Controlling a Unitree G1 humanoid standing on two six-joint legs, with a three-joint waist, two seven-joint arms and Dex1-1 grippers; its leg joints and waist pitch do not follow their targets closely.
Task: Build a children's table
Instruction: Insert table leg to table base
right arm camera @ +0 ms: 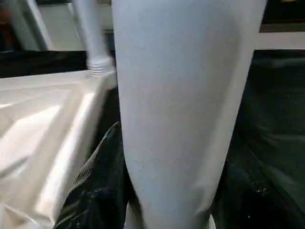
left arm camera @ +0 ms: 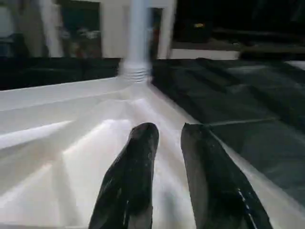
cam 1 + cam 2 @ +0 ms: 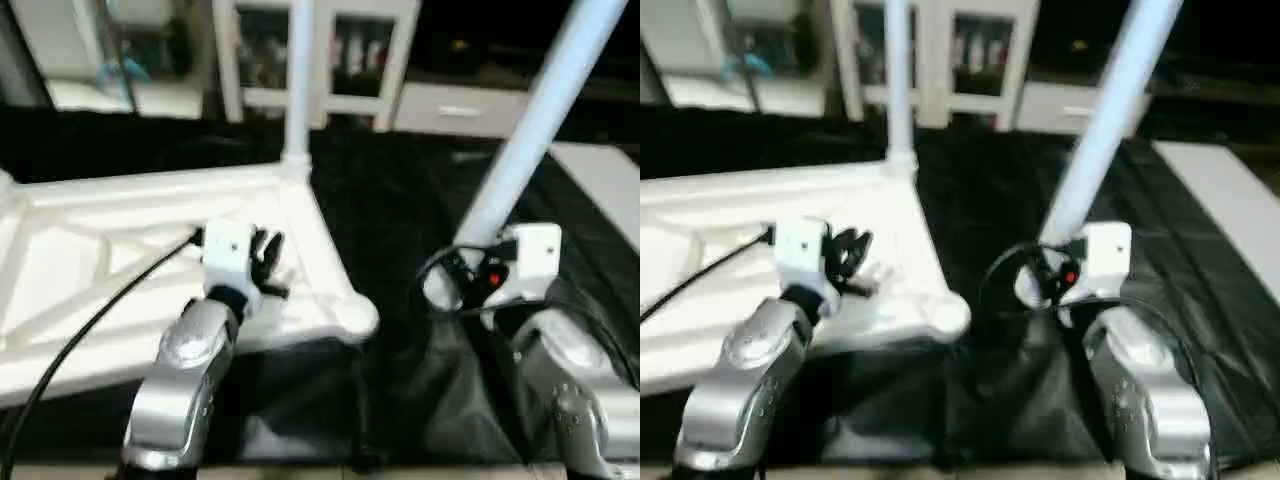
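On the left, the upturned white plastic ribbed tabletop (image 3: 120, 270) lies stiff under the slightly parted, empty left gripper (image 2: 169, 157); right gripper (image 3: 470, 275) clasps a light, slippery white tube leg (image 3: 540, 110) low

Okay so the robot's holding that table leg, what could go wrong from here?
1. The loose leg leans steeply in the right gripper, held near its lower end; it might lever out or slip.
2. The tabletop lies on wrinkled black sheeting; with the left gripper only over it, it may slide during threading.
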